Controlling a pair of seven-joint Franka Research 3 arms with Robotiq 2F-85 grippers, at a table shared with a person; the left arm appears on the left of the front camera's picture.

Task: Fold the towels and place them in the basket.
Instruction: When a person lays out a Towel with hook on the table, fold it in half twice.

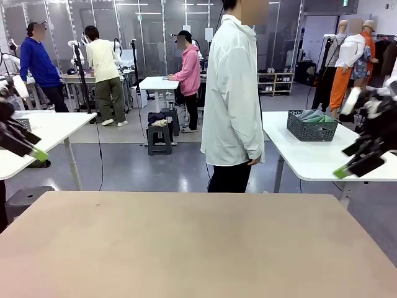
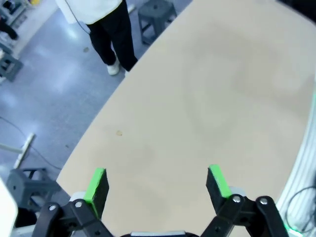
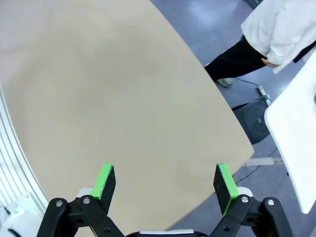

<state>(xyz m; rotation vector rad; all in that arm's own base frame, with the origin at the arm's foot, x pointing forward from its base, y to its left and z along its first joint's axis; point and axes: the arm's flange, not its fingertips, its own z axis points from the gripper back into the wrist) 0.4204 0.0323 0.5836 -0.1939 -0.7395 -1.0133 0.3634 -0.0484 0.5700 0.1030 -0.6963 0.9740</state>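
**Bare bench, both pincers spread**

Risks first: my bench (image 1: 198, 248) has nothing on it to fold. The basket (image 1: 312, 131) sits on a separate white table (image 1: 298, 158) well beyond the far edge, prob. out of my reach. Cloth (image 1: 316, 117) incl. a mint-green bit lies in it; can't tell if that's the towels. A person (image 1: 232, 93) stands at the far edge, side-on to me. Reaching across now could hit them, since they might not see me coming.

Left pincer (image 2: 158, 182): spread wide, holding nothing, hovering above the bench w/o touching. Right pincer (image 3: 164, 182): same.
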